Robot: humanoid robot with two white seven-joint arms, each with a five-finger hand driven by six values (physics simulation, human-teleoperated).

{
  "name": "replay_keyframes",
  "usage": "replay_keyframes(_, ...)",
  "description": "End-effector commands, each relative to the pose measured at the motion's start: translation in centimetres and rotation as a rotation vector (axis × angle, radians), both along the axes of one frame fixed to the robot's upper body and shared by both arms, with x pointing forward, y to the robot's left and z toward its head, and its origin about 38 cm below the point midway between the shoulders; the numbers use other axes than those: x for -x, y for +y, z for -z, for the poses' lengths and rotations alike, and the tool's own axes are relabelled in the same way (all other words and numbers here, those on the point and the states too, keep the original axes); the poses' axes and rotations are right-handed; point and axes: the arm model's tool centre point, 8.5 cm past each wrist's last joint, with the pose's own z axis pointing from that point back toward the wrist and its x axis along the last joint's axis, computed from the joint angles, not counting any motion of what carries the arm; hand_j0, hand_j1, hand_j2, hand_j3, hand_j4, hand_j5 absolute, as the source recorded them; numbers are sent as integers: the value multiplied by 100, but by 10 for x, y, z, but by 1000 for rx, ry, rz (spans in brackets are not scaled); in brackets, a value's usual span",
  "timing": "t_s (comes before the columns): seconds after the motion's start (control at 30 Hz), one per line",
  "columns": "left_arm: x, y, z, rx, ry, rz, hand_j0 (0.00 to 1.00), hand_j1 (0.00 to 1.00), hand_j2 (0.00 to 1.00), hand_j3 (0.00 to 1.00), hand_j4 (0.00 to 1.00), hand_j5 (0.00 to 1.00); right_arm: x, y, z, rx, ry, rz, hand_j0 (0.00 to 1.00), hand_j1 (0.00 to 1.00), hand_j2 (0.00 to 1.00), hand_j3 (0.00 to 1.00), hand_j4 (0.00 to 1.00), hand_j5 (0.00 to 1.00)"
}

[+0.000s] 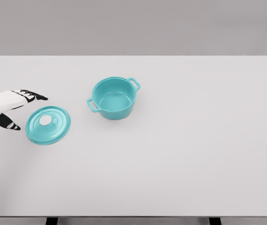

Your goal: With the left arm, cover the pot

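- Desk point(180, 178): white, flat, filling most of the head view; its near edge runs along the bottom of the picture, with two dark supports showing just below it, and its far edge meets a plain grey wall.
- Lid point(48, 124): teal, round, lying flat on the desk at the left, knob side up; the knob at its centre is pale and round. A soft shadow lies around its lower rim. It sits well apart from the pot, to the pot's left and a little nearer the camera.
- Left hand point(12, 107): white with black fingers, entering from the left edge of the picture, just beside the lid's upper left rim. Fingers are spread and hold nothing: the upper fingers point right above the lid's far edge, and the thumb angles down at the lid's left. Whether any fingertip touches the lid cannot be told.
- Pot point(114, 98): teal, round, upright and uncovered on the desk left of centre, farther back than the lid. Interior shows bare. Two loop handles, one at its upper right, one at its lower left.
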Motion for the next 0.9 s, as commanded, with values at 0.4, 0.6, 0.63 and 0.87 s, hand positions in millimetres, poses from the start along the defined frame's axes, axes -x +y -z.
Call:
replay_keyframes(0.4, -4, 5, -7, -8, -12, 9, 100, 100, 100, 100, 100, 100, 24, -2, 0, 8, 46, 0, 100, 100, 100, 100, 100, 100)
replay_keyframes(0.6, -14, -22, -30, -33, 7, 157, 100, 100, 100, 100, 100, 100, 24, -2, 0, 8, 46, 0, 100, 100, 100, 100, 100, 100)
replay_keyframes(0.63, -10, -24, -36, -71, 23, 208, 100, 100, 100, 100, 100, 100, 24, -2, 0, 8, 46, 0, 100, 100, 100, 100, 100, 100)
replay_keyframes(0.87, -7, -62, -34, -176, 70, 385, 100, 100, 100, 100, 100, 100, 24, -1, 0, 7, 47, 0, 100, 100, 100, 100, 100, 100)
